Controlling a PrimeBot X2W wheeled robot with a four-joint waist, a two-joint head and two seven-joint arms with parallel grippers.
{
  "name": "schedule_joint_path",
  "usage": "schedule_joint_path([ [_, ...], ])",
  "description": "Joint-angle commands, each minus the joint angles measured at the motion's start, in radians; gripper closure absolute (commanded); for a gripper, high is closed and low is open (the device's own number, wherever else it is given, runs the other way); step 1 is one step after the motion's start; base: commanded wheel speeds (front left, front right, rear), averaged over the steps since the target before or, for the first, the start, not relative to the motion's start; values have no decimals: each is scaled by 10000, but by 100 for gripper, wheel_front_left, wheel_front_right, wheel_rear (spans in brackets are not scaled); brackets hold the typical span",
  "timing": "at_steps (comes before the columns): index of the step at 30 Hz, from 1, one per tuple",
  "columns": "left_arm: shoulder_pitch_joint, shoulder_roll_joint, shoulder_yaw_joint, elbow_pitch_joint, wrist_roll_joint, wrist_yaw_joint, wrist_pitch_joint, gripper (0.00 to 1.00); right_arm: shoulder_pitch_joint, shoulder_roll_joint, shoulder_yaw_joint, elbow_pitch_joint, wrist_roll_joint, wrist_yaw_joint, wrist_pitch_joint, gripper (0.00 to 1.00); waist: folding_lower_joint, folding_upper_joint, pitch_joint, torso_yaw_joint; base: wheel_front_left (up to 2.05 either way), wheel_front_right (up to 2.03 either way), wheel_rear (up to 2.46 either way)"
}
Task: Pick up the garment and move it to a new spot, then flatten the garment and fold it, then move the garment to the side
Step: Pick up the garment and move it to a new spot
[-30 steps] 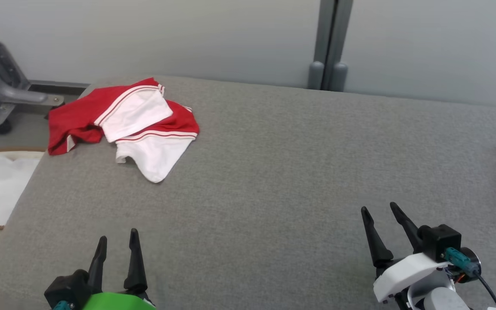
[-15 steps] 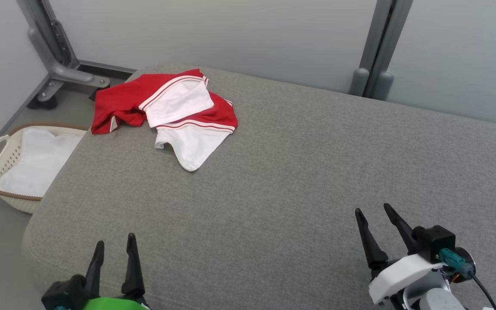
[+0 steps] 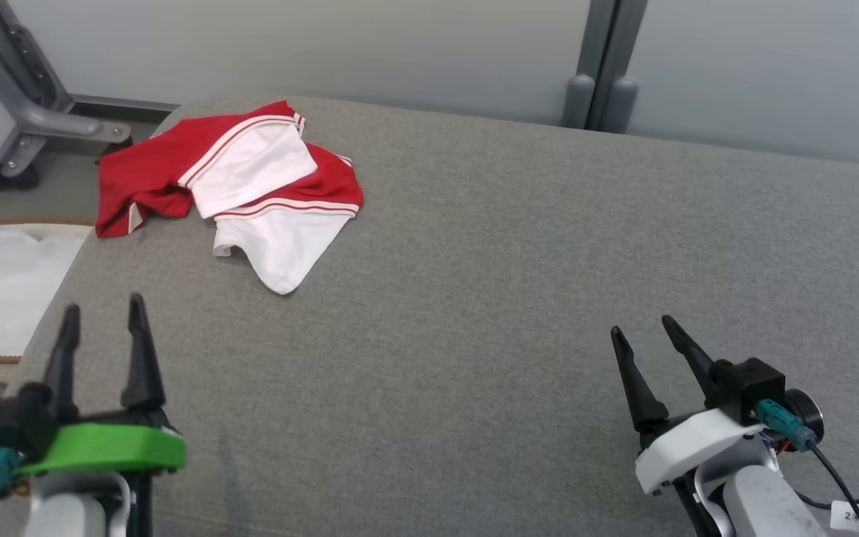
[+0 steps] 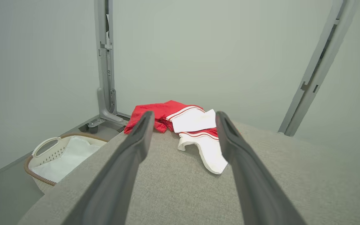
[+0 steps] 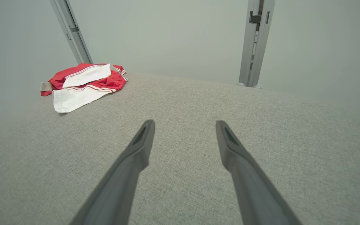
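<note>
Right wrist view, garment (image 5: pixel 84 82), pale label (image 5: pixel 46 86)

A grey, fabric-covered padded surface (image 3: pixel 519 298) takes up most of the head view, its rounded corner toward the upper left. One thing lies on it: a crumpled red and white garment (image 3: pixel 250 186), in the upper left of the frame near that corner. Its red parts bunch at the left, white panels edged with red stripes lie on top, and a white flap points down toward the middle. At the far left the grey floor (image 3: pixel 57 190) carries a cream basket (image 4: pixel 56 152) with a brown rim, just beside the surface's edge, with white cloth (image 3: pixel 4 298) inside.
</note>
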Motion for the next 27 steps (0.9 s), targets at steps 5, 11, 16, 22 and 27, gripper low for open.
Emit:
schedule_joint_path([
  [5, -2023, 1179, 268, -82, 200, -108, 382, 0, -439, -40, -49, -111, -290, -15, -22, 0, 0, 0, 675, -725, 0, 0, 0],
  [11, -4529, 2064, 268, 849, -66, -189, 1215, 0, -918, -39, -192, -198, -708, -15, -21, 0, 0, 0, 1548, -1099, 0, 0, 0],
  [16, -5951, 2304, 122, 2378, -498, -222, 1953, 0, -1312, -42, -234, -311, -1064, -15, 37, 0, 0, 0, 2378, -1311, 0, 0, 0],
  [22, -6818, 2419, -397, 4477, -923, -274, 3426, 0, -1594, -40, -440, -596, -1465, -15, 227, 0, 0, 0, 3221, -1373, 0, 0, 0],
  [27, -7048, 2262, -839, 5454, -1378, -302, 4186, 0, -1683, -40, -621, -798, -1762, -15, 344, 0, 0, 0, 3662, -1322, 0, 0, 0],
])
